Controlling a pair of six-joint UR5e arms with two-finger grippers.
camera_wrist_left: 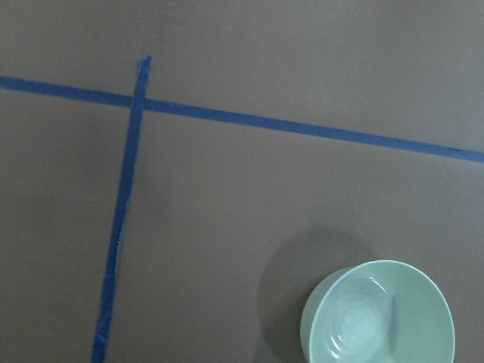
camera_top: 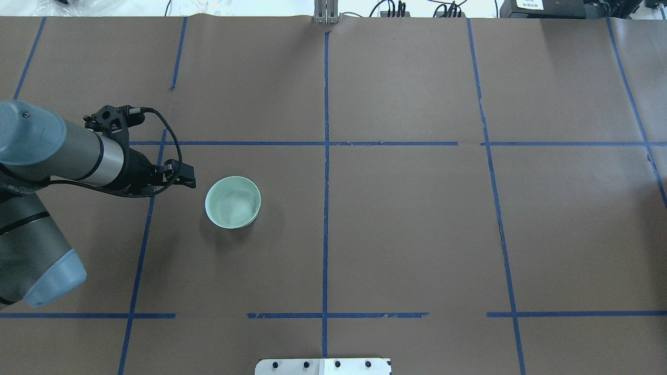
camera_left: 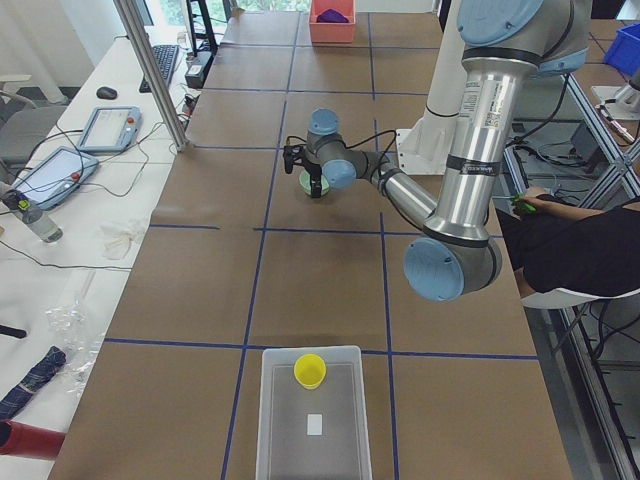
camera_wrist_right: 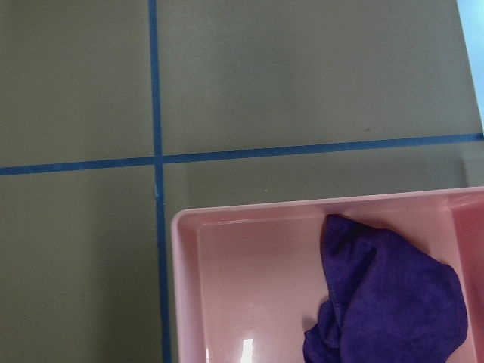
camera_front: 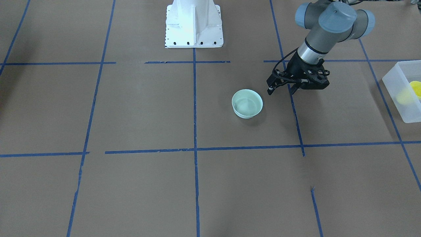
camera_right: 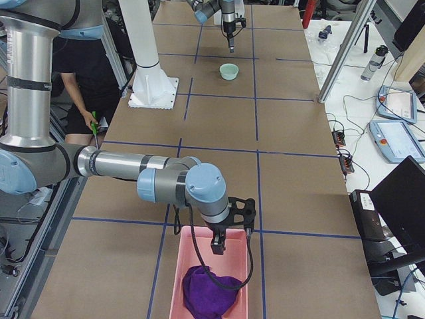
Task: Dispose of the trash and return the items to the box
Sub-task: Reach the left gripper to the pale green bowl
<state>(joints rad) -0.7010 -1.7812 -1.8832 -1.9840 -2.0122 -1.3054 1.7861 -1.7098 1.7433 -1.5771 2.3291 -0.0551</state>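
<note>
The small yellow cup (camera_front: 416,88) lies inside the translucent box (camera_front: 394,86) at the table's end on my left; it also shows in the exterior left view (camera_left: 310,371). A pale green bowl (camera_front: 247,103) stands upright and empty on the brown table. My left gripper (camera_front: 282,90) hangs just beside the bowl, on the box side, a little above the table; its fingers look spread and hold nothing. My right gripper (camera_right: 219,242) hovers over a pink bin (camera_right: 180,266) that holds a purple cloth (camera_right: 209,296); I cannot tell whether it is open or shut.
The white robot base (camera_front: 194,26) stands at the table's robot-side edge. A small white scrap (camera_left: 314,424) lies in the box. A seated person (camera_left: 570,240) is beside the robot. Blue tape lines cross the table.
</note>
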